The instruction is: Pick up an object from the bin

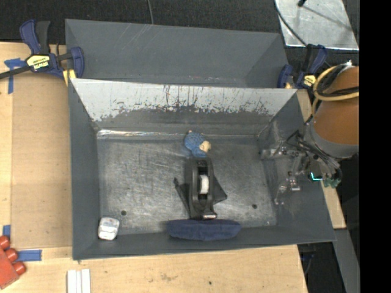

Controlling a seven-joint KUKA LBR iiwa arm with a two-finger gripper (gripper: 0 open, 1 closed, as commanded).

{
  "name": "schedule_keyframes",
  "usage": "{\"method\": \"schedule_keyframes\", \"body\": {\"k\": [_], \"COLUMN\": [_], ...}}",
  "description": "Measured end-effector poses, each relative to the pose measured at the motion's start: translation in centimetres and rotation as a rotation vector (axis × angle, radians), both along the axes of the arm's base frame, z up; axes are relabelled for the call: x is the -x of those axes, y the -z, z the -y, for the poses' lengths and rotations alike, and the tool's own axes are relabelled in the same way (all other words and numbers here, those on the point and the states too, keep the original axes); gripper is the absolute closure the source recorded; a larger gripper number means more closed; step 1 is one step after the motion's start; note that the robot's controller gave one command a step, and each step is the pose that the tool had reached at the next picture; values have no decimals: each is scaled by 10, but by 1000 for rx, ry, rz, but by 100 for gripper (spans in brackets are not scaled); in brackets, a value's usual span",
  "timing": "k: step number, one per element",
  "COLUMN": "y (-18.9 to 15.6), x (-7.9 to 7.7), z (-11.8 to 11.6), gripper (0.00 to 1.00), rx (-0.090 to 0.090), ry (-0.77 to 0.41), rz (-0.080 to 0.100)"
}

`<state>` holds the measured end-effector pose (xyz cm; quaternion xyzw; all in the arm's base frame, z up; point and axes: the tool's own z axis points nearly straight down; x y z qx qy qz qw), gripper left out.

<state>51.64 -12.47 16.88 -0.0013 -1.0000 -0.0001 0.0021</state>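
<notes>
In the camera view, the grey bin fills the middle of the frame, and the gripper hangs at its right side, over bare floor close to the right wall, below the orange-covered wrist. How far it is open cannot be told from here. Every loose thing lies on the floor well apart from it, so I judge it to be carrying nothing. The nearest is a black tape dispenser with a white roll at centre, lying along the frame's vertical. Just above it sits a small blue and tan piece near the back wall, and just below it a dark blue oblong pad lies against the front wall. A small white block rests alone in the lower left corner. All but the white block lie close together, but any of them could be picked; the dispenser seems the likeliest.
</notes>
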Motion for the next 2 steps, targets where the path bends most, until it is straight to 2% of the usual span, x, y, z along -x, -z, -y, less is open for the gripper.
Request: {"method": "schedule_keyframes", "body": {"k": [1,2], "y": [22,37], "x": [-2,-28], "z": [-87,-134], "gripper": [0,0], "rx": [-3,1], "ry": [-167,-254], "rz": [4,14]}}
